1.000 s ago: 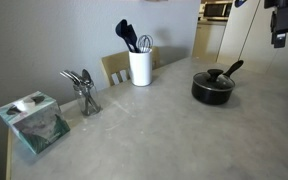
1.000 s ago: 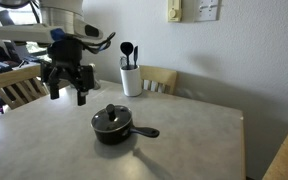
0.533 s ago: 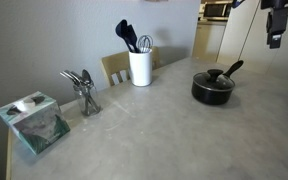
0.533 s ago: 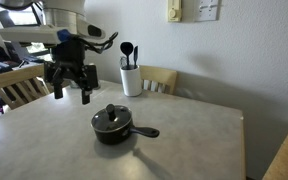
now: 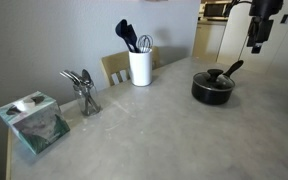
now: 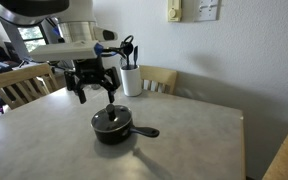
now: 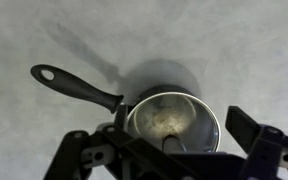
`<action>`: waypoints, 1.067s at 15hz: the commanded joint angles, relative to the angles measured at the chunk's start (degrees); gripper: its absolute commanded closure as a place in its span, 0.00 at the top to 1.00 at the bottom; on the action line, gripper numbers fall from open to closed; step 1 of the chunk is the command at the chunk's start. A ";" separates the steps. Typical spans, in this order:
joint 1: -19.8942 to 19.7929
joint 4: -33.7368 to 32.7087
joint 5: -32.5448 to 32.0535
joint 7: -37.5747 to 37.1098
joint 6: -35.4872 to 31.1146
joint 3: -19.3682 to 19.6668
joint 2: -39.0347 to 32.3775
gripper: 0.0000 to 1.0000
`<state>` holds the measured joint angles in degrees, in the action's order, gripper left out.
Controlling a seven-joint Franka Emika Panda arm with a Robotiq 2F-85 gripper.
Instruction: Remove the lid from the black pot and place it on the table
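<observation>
The black pot (image 5: pixel 212 90) stands on the light grey table (image 5: pixel 154 130) with its long handle (image 5: pixel 231 68) out to one side. It shows in both exterior views, also (image 6: pixel 112 126). The clear glass lid (image 7: pixel 170 120) with a metal rim and small black knob (image 7: pixel 172 145) sits on the pot. My gripper (image 6: pixel 94 94) hangs open and empty a little above the pot, apart from the lid. It shows at the top right in an exterior view (image 5: pixel 256 42). In the wrist view the pot handle (image 7: pixel 74 85) points up and left, and my fingers (image 7: pixel 252 135) stand to either side of the lid.
A white utensil holder (image 5: pixel 140 66) with black utensils stands at the back of the table, also in the other view (image 6: pixel 131 78). A clear glass jar of metal cutlery and a tissue box (image 5: pixel 34 122) are at the far end. Wooden chairs (image 6: pixel 162 80) stand by the table edge.
My gripper has moved sideways across the table towards the pot and now hangs over it, still open. The pot and lid have not moved.
</observation>
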<state>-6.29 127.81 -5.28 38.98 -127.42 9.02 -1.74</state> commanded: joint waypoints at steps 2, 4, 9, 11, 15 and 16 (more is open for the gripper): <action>-0.89 -0.10 0.03 0.35 -0.21 -0.67 -0.44 1.00; -0.80 -0.12 0.03 0.07 -0.18 -0.81 -0.23 1.00; 0.03 -1.01 1.52 -3.15 -0.08 -1.97 -1.55 1.00; 0.39 -2.02 1.95 -2.11 -0.33 -2.80 -2.61 1.00; 0.40 -4.61 0.63 3.60 -0.69 -3.97 -5.14 1.00; 0.06 -5.15 0.21 7.26 -0.67 -4.05 -5.89 1.00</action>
<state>-5.45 125.48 -4.39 39.12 -127.93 5.37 -4.46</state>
